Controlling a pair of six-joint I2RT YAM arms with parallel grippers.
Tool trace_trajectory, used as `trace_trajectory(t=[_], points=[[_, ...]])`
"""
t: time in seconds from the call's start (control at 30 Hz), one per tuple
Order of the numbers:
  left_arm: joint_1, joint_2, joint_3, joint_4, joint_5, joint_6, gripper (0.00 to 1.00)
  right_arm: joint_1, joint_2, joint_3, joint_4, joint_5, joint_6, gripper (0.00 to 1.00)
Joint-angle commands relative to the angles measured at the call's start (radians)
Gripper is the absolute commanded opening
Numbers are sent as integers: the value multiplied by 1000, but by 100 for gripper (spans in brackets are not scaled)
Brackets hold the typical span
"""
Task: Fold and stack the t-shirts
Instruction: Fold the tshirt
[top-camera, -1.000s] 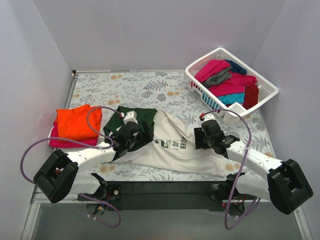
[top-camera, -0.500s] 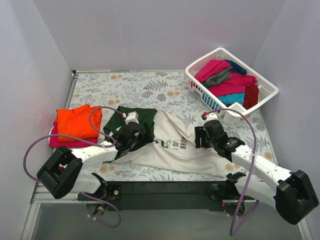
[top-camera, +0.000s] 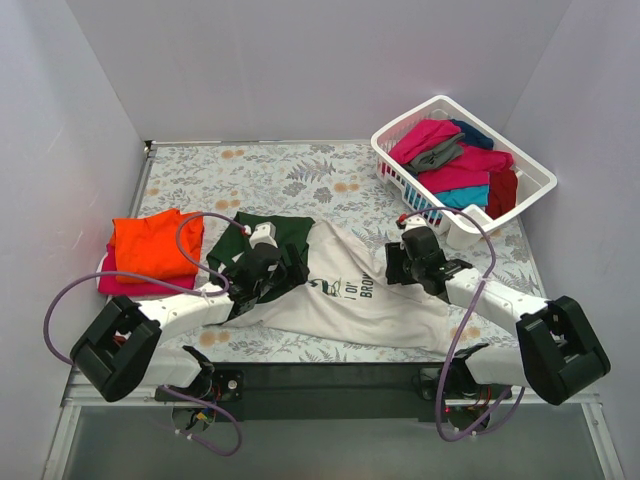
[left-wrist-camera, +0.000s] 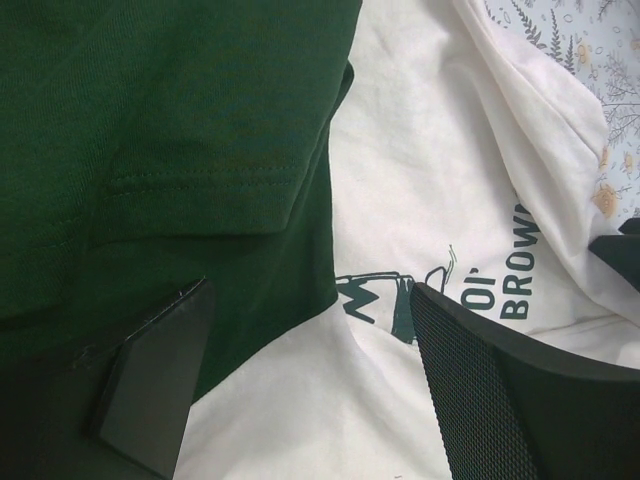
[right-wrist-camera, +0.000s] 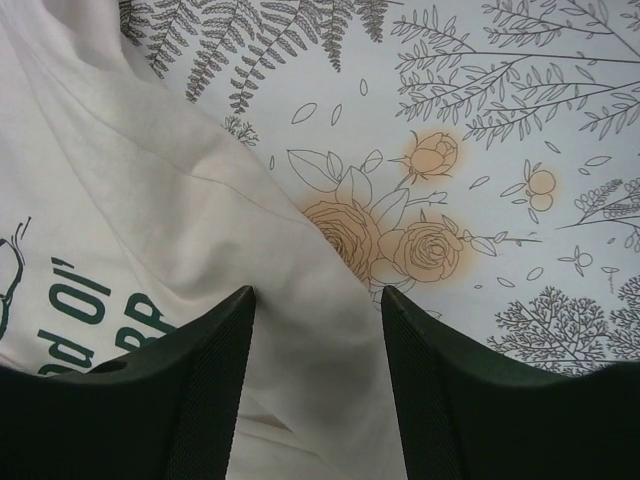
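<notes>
On the floral table cover (top-camera: 280, 170) at mid-frame the cream-white t-shirt (top-camera: 350, 310) awaits folding; left gripper (left-wrist-camera: 305, 330) and right gripper (right-wrist-camera: 315, 300), the first open, the second closing, should next pinch its edges.

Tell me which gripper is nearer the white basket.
Right. The right gripper sits at the edge of the shirt, just short of the basket; the left gripper is over the green sleeve, farther away.

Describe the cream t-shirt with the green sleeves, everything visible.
The cream-white t-shirt is soft knit cloth, lying spread and rumpled on the floral table cover. A dark green sleeve with stitched hem lies over its left part; green lettering shows mid-chest. The open left end effector sits over the sleeve edge, the closing right end effector over its right edge.
</notes>
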Motion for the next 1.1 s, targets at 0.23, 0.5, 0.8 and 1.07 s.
trace_trajectory(t=[0.23,0.5,0.8,1.07], points=[[-4,-35,6,-3,-21,13,73,-3,40,-10,114,-66,-11,1],[-4,-38,5,-4,-30,18,73,32,-194,13,4,-62,-52,1],[-4,0,14,8,-24,17,73,270,-262,-64,-127,-142,35,19],[-4,13,23,14,-15,13,73,295,-412,-7,-200,127,64,50]])
